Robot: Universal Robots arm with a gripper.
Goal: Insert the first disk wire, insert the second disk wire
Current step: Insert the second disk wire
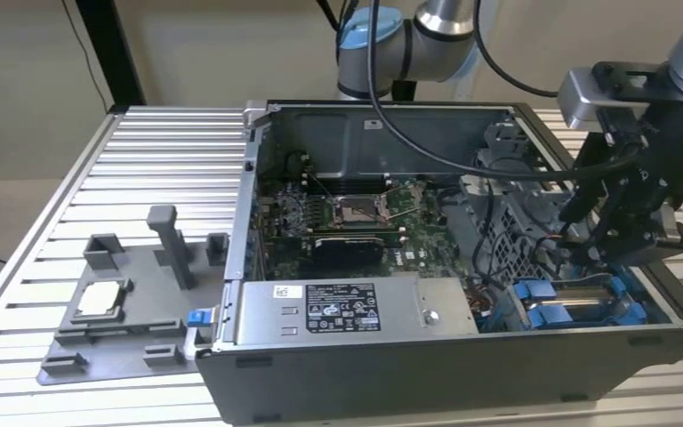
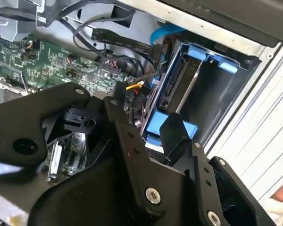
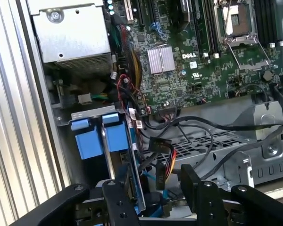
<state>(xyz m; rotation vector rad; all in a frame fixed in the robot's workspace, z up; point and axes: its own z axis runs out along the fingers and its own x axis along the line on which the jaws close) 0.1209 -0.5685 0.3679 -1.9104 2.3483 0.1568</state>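
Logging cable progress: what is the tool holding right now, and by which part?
Nothing. The tool hangs by the blue disk carriers, a red-and-yellow-wired connector close ahead of it.

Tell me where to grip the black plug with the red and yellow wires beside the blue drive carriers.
Probably pinch the black plug across its broad flat faces, not its red and yellow wires. Come in through the open side of the case: the blue drive carriers crowd one flank.
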